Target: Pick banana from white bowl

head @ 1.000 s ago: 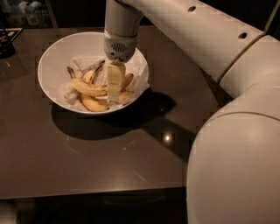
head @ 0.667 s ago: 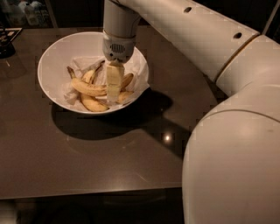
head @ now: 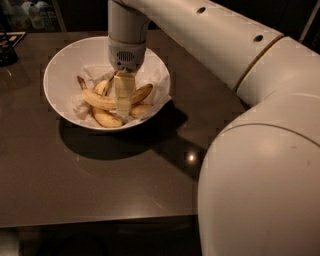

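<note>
We are watching the gripper (head: 123, 106) dipping into the white bowl (head: 59, 64), its fingers open at the banana (head: 97, 100) mid-length. The banana is lying left-to-right, ends curving upward.

Readable text, labels, brands, numbers, signs: none.
Checked, no markings legible:
- arm casing (head: 210, 40), upper centre to right of frame;
- tool (head: 123, 106), upper centre-left, down inside the white bowl (head: 60, 70);
- surface (head: 100, 180);
- dim items (head: 30, 12), upper left corner, too dark to read.
</note>
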`<state>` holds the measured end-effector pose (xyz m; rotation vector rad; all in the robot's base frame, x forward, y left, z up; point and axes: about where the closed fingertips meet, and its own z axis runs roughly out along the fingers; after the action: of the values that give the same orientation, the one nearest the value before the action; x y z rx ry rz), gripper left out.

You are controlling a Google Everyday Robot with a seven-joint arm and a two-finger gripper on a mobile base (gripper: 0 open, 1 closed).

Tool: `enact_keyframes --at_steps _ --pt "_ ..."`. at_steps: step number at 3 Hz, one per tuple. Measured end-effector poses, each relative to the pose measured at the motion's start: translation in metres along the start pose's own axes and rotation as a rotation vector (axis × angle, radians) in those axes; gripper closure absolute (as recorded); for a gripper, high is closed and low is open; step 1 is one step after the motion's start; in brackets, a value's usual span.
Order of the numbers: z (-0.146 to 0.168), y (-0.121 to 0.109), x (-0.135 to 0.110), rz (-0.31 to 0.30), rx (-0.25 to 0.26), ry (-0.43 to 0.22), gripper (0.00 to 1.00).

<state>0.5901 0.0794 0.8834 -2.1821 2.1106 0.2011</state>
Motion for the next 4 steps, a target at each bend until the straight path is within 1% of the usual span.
enact_keyframes --at_steps 1,3,4 --pt "0.0010 0.0041 -0.0119 -0.033 -0.002 0.007 0.29" --pt "0.0053 0.0076 -0.0218 -0.065 -0.013 0.011 0.27" --pt "0.0088 0.0067 -0.0193 -0.062 -0.023 0.004 0.47"
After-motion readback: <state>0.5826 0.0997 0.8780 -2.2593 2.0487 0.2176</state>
